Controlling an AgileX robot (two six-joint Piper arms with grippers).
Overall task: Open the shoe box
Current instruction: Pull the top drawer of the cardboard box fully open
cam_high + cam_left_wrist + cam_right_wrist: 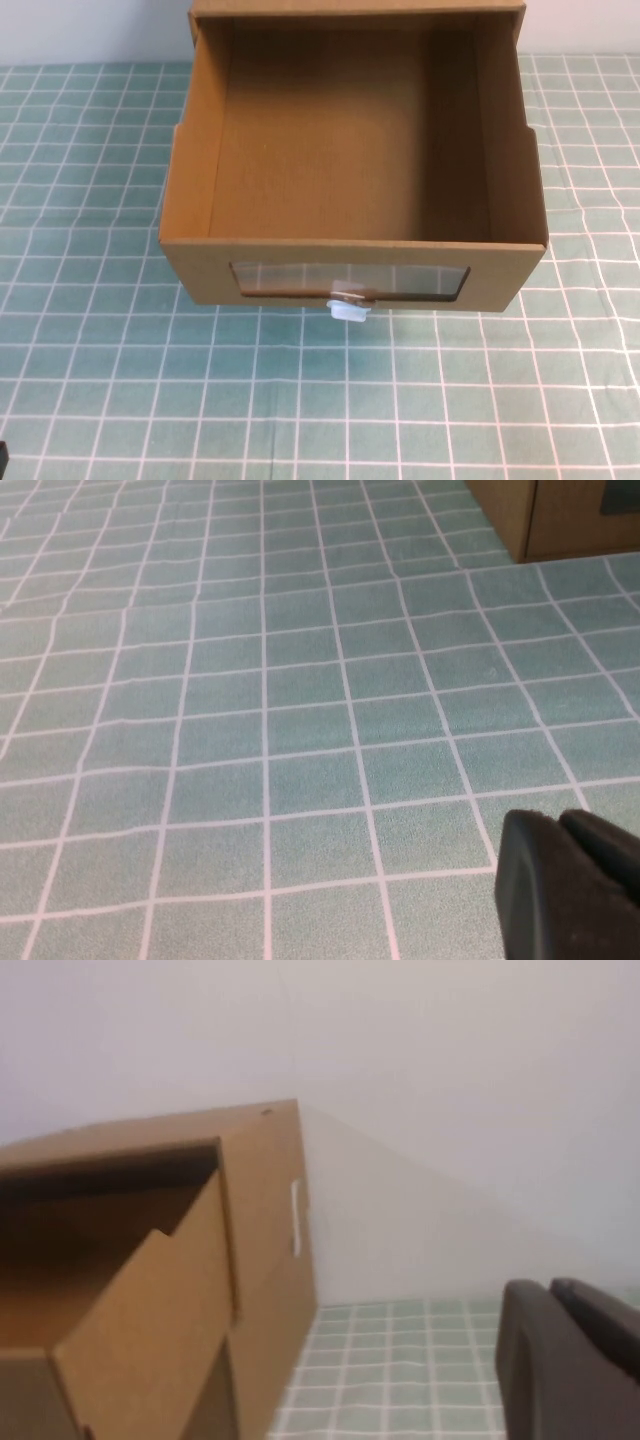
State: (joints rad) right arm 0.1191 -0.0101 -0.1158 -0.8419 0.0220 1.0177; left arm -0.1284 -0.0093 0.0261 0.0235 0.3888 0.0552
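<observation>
Brown cardboard shoe box (330, 150) stands open, job apparently done: left gripper (560, 825) low over green gridded bench (250, 730), right gripper (550, 1295) beside box, both closed, empty.

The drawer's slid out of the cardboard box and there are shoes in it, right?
No shoes: the high view shows the slid-out drawer empty. Left gripper sits over the mat, right gripper near the box, both shut.

The table (300, 400) fills the lower frame, its top green and ruled with a white grid, the lines wavering slightly near the right edge. Behind it, across the top corners, stands a plain pale wall (90, 30), evenly lit.
</observation>
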